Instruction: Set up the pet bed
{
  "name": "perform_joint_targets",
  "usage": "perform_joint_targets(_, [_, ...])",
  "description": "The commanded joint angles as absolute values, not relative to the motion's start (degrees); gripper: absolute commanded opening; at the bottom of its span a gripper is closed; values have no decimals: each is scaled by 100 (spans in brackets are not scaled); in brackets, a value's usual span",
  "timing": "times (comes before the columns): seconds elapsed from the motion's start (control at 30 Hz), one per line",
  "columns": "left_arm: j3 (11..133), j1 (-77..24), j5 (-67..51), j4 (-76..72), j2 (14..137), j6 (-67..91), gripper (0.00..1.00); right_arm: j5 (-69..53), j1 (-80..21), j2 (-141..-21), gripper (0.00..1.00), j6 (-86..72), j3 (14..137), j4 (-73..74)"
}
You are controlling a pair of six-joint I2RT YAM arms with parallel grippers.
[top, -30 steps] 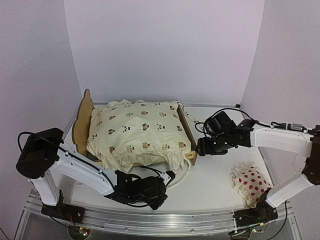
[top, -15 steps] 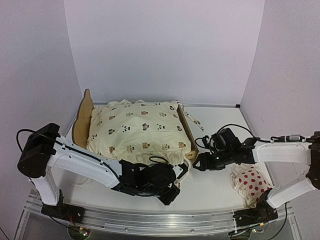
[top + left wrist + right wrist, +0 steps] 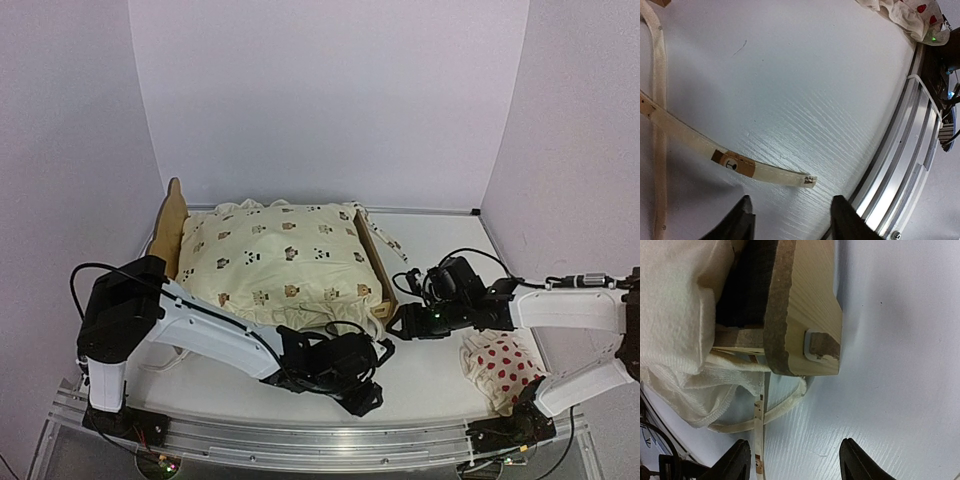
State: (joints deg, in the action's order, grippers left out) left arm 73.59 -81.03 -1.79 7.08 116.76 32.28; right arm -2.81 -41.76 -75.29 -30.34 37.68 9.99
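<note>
the left gripper has its two dark fingers spread apart with nothing between them, only bare white table. just ahead of the tips a cream tie strap lies flat on the table, its end free. the left wrist view also catches the aluminium rail at the table's edge and a corner of the red-dotted pillow.

the right gripper likewise has its fingers parted and empty, low over the table and aimed at the near corner of the pet bed. only the right wrist view shows the plywood edge grain, a small tenon in the corner, the dark base and the cushion bulging over the rail, its ties trailing below.

from above, the pet bed stands at the back left of the table, the animal-print cushion filling it. the left gripper sits near the front edge, the right gripper just beside the footboard, and the pillow lies apart at the right.
</note>
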Motion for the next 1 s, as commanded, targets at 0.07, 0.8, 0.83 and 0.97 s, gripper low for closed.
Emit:
perform_joint_targets(0.07, [7483, -8123, -461, 1223, 10867, 3258, 83, -356, -4165, -7463, 61, -2647, 3675, 619])
perform_joint_targets(0.8, [6868, -7782, 1094, 2658, 10681, 3089, 52, -906, -4165, -8481, 51, -1596, 3561, -1095])
perform_joint_targets(0.83, [6891, -7775, 1060, 2620, 10733, 3043, 51, -900, -4164, -8513, 50, -1564, 3528, -1211])
perform_joint_targets(0.97, [7021, -7743, 1049, 2635, 10988, 2900, 48, -847, -4166, -8636, 48, -1477, 3471, -1442])
